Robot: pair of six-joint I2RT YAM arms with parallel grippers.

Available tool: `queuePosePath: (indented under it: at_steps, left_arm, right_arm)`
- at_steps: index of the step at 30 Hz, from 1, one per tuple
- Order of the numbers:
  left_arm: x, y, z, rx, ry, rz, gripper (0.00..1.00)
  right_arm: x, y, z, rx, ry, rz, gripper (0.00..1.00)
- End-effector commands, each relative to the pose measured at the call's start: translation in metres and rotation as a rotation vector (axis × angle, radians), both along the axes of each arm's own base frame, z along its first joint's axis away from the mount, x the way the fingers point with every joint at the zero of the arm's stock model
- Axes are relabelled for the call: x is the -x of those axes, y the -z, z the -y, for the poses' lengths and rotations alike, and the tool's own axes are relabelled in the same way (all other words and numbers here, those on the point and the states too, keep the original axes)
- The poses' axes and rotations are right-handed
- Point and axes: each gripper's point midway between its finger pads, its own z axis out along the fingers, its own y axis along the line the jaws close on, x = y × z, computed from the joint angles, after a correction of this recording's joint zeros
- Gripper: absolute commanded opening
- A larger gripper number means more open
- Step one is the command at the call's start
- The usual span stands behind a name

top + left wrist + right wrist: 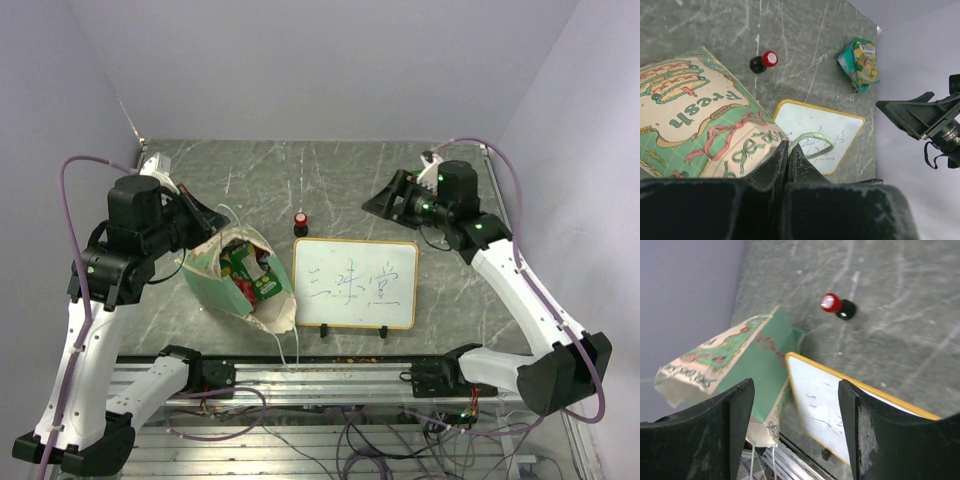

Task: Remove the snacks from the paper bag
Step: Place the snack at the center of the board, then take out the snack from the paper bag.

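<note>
— How do the left jaws stand?
— Pressed together on the string handle of the paper bag.
— And the right jaws?
— Spread wide with nothing between them, above the desk.
— Where are the snacks?
— Green and red ones show in the bag's open mouth. The bag sits tilted just beside the whiteboard. A teal packet and a green-yellow one lie on the desk near the right jaws.

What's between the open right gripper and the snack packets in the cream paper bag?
The wood-framed whiteboard stands beside the paper bag on that side, with a small red-topped black knob behind its corner. From above, the snacks look unobstructed.
</note>
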Motion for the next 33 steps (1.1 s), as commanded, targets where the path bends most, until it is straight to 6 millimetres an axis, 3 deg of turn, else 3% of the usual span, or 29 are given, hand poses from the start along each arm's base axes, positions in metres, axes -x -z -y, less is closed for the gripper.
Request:
queuePosePath:
  at_steps: [1, 3, 9, 16, 19, 21, 24, 33]
  left_arm:
    - [0.002, -0.012, -0.005, -0.010, -0.010, 0.074, 0.07]
    - [0.004, -0.017, 0.000, 0.016, 0.015, 0.115, 0.07]
    - [0.011, -0.025, -0.012, -0.044, -0.004, 0.184, 0.07]
    - [0.023, -0.022, -0.033, -0.106, -0.083, 0.167, 0.07]
    - [0.024, -0.030, -0.036, -0.103, -0.100, 0.211, 0.07]
    - [0.026, -0.033, -0.037, -0.110, -0.098, 0.237, 0.07]
    - [0.029, -0.034, -0.041, -0.118, -0.109, 0.249, 0.07]
    - [0.037, -0.032, -0.028, -0.055, -0.051, 0.285, 0.07]
  right_arm:
    - [0.006, -0.020, -0.056, -0.029, -0.112, 0.113, 0.64]
    - [0.016, -0.022, -0.084, -0.022, -0.207, 0.181, 0.60]
    - [0.053, -0.008, -0.159, 0.038, -0.463, 0.342, 0.60]
    - [0.101, -0.015, -0.209, 0.034, -0.659, 0.591, 0.65]
    - [0.130, -0.007, -0.220, 0.093, -0.805, 0.761, 0.66]
    - [0.138, 0.007, -0.222, 0.152, -0.852, 0.809, 0.66]
    - [0.145, 0.021, -0.219, 0.180, -0.857, 0.848, 0.63]
    - [0.158, 0.030, -0.223, 0.238, -0.837, 0.963, 0.48]
